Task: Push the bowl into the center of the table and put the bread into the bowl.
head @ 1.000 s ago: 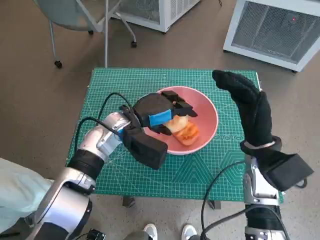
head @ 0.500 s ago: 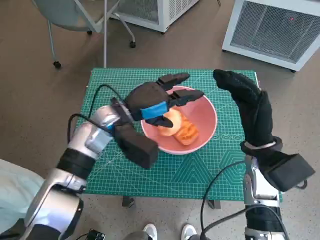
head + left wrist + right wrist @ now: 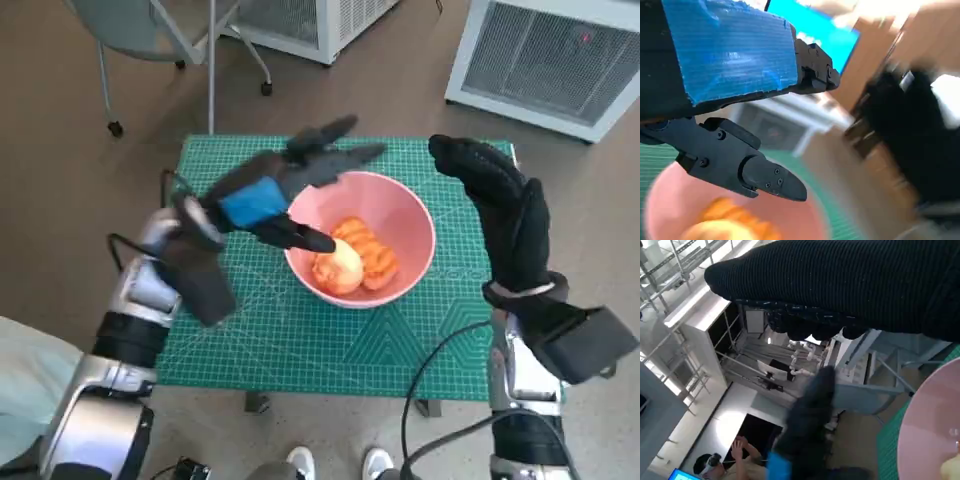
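Observation:
A pink bowl [image 3: 408, 228] sits near the middle of the green mat, holding orange-brown bread [image 3: 352, 260]. My left hand [image 3: 275, 190] hovers above the bowl's left rim, raised off the table, fingers spread and holding nothing. In the left wrist view its black fingers [image 3: 740, 165] hang over the bowl [image 3: 805, 217] and the bread [image 3: 727, 225]. My right hand [image 3: 500, 205], in the black glove, stands upright just right of the bowl, fingers extended, empty. The right wrist view shows the glove [image 3: 850, 280], the bowl's rim [image 3: 935, 415] and the blurred left hand [image 3: 805, 435].
The green cutting mat [image 3: 300, 340] covers the small table. A chair [image 3: 160, 30] stands behind on the left; white grilled units [image 3: 550, 60] stand behind on the right. Shoes [image 3: 335, 463] show at the table's front edge. A person [image 3: 735, 460] appears far off in the right wrist view.
My left hand has let go of the bread, opened, and lifted up and to the left out of the bowl. The bread now lies in the bowl. The right hand has stayed put.

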Controlling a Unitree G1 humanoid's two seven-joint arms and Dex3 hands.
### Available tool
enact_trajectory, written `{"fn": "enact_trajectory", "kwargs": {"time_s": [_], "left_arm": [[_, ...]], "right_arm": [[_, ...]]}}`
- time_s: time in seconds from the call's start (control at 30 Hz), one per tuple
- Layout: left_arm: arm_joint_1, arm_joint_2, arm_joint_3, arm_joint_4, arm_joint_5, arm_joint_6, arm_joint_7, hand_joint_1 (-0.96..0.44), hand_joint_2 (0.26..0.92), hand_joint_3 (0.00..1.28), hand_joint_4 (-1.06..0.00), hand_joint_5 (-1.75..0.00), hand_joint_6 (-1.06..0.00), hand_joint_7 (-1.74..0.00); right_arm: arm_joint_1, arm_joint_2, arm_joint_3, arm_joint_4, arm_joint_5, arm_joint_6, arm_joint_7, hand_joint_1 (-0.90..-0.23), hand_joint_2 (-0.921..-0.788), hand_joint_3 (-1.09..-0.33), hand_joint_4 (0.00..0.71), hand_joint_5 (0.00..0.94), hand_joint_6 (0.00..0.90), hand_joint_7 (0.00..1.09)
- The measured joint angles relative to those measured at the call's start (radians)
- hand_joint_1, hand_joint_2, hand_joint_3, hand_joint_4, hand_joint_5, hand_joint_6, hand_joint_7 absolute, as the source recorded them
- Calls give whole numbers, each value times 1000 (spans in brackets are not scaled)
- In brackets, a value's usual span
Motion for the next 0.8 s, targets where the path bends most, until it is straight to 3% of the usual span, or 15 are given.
{"fn": "enact_trajectory", "kwargs": {"time_s": [0.27,0.43,0.8], "left_arm": [[16,-102,123,4,-230,-1,-68,-564,921,177,-95,-35,-265,-49],[49,-177,164,3,-334,40,-115,-585,921,189,-81,-23,-261,-49],[111,-256,226,-5,-416,116,-182,-605,921,186,-19,-1,-243,-41]], "right_arm": [[-6,-3,-5,-28,-3,16,-20,-669,-921,-723,204,6,-1,508],[-21,-2,-3,-36,-13,16,-34,-673,-921,-722,202,5,-1,507],[-46,0,4,-36,-40,3,-52,-674,-921,-723,180,0,-1,501]]}}
